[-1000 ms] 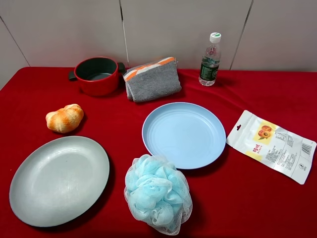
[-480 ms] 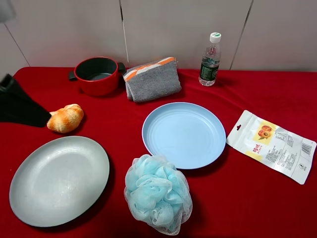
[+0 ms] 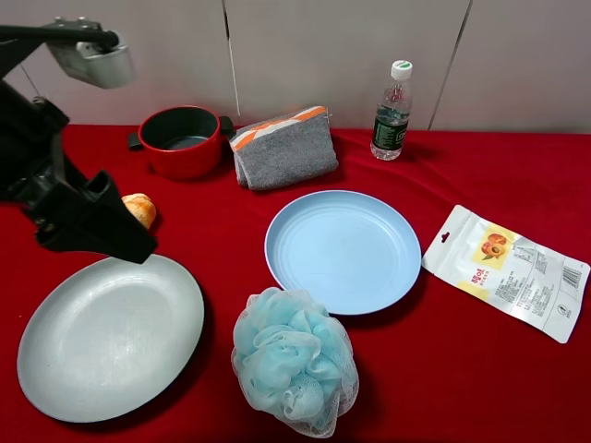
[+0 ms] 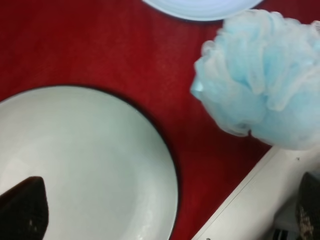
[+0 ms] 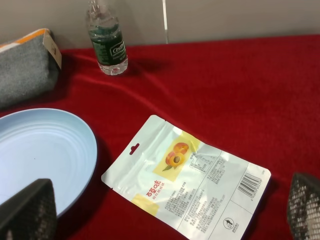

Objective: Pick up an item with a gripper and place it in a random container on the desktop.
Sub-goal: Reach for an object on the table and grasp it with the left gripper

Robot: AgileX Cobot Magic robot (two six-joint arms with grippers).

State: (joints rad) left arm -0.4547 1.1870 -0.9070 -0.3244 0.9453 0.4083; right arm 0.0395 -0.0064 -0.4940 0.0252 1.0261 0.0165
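Note:
The light blue and white mesh bath pouf (image 3: 294,360) lies on the red cloth (image 3: 480,166) at the front, just in front of the round light blue plate (image 3: 343,249). My left gripper (image 3: 120,238) hangs at the left over the far rim of the grey-green plate, well left of the pouf. In the left wrist view the left gripper (image 4: 166,211) is open and empty, with the pouf (image 4: 265,80) beside it. My right gripper (image 5: 166,207) is open and empty above a snack packet; it does not show in the exterior view. The blue plate's rim (image 5: 40,150) shows in the right wrist view.
A large grey-green plate (image 3: 111,332) lies front left. A bread roll (image 3: 140,209) is half hidden behind my left arm. A red pot (image 3: 180,138), a grey folded cloth (image 3: 282,149) and a water bottle (image 3: 392,97) stand at the back. A snack packet (image 3: 506,269) lies right.
My left arm has come into view from the left and moved right, now covering part of the bread roll. The pouf and plates have not moved.

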